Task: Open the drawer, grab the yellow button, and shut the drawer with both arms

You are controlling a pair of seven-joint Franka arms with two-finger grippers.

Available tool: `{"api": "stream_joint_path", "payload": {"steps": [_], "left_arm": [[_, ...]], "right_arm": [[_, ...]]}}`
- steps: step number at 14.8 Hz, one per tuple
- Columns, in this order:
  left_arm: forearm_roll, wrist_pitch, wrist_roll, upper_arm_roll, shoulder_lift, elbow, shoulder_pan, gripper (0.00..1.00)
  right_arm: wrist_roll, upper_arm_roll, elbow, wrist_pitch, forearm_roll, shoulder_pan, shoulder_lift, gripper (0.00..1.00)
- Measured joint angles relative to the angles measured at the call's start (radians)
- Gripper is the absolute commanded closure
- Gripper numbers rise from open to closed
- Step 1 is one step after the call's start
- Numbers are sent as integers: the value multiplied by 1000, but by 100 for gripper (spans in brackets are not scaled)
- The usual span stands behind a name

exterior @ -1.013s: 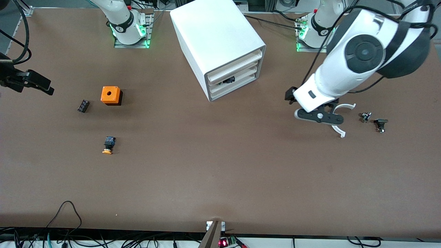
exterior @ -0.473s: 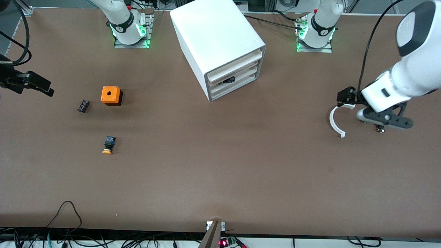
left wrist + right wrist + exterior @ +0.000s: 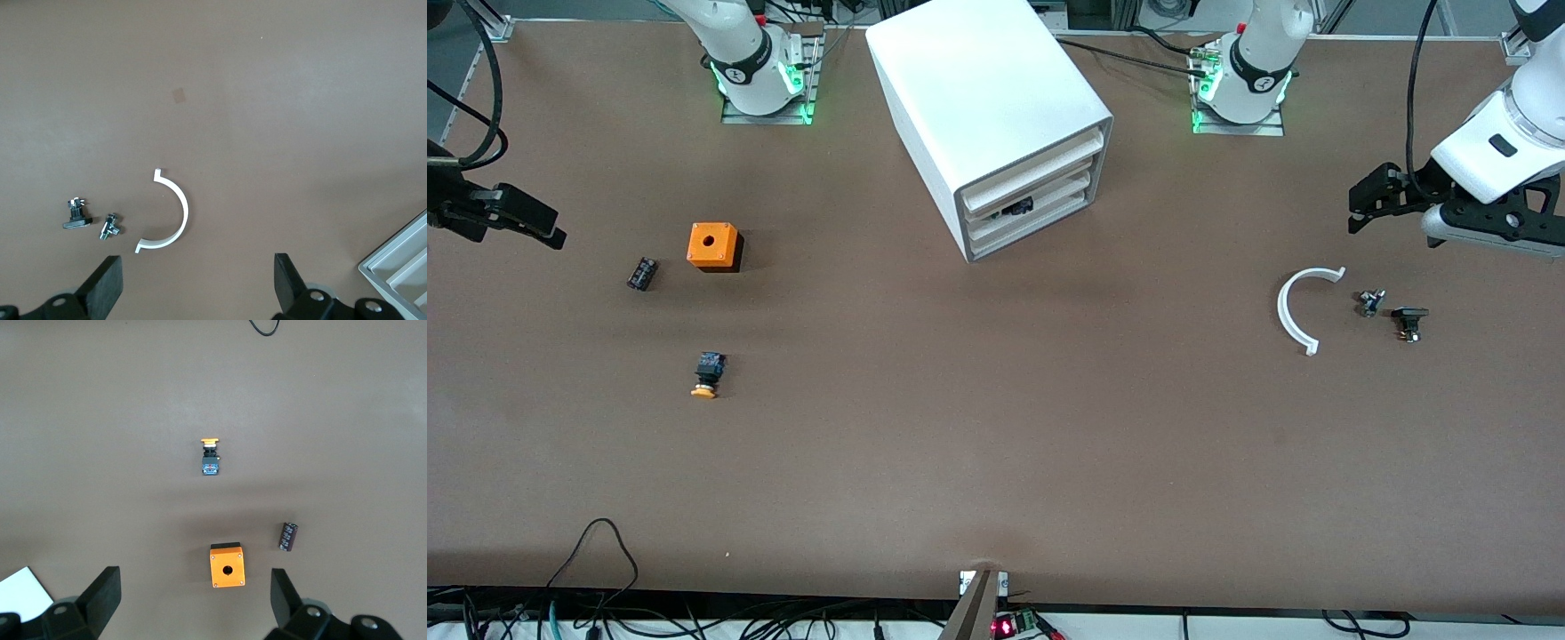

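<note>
Lying on its side on the brown table [image 3: 996, 462], the tiny push button with the round orange-yellow cap and black-and-blue body [image 3: 708, 373] sits toward the right arm's end, nearer the front camera than the larger orange cube with a hole in its top [image 3: 713, 245] and the small all-black component [image 3: 641, 273] beside that cube. The big white box cabinet [image 3: 978, 98] stands between the two arm bases; its uppermost drawer, a wide shallow tray with a pale cream front [image 3: 1040, 167], looks pushed in flush with the three like it beneath (something dark shows in a slot lower down). The black two-finger left gripper [image 3: 199, 283] hangs at the left arm's end of the table with its fingers spread wide and nothing between them, over bare table close by a thin white half-ring [image 3: 1300, 308] and two small metal-and-black fittings [image 3: 1370, 302] [image 3: 1408, 321]. The black right gripper [image 3: 195, 597] hangs at the right arm's edge of the table, likewise spread and empty, the button well apart from it.
</note>
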Motion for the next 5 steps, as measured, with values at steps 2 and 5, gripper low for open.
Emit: {"api": "stream_joint_path", "payload": {"steps": [2, 5], "left_arm": [[0, -23, 0, 0, 3, -7, 0, 0], [0, -26, 1, 0, 13, -10, -3, 0]], "right_arm": [[0, 0, 0, 0, 0, 0, 0, 1], [0, 0, 0, 0, 0, 0, 0, 1]]}}
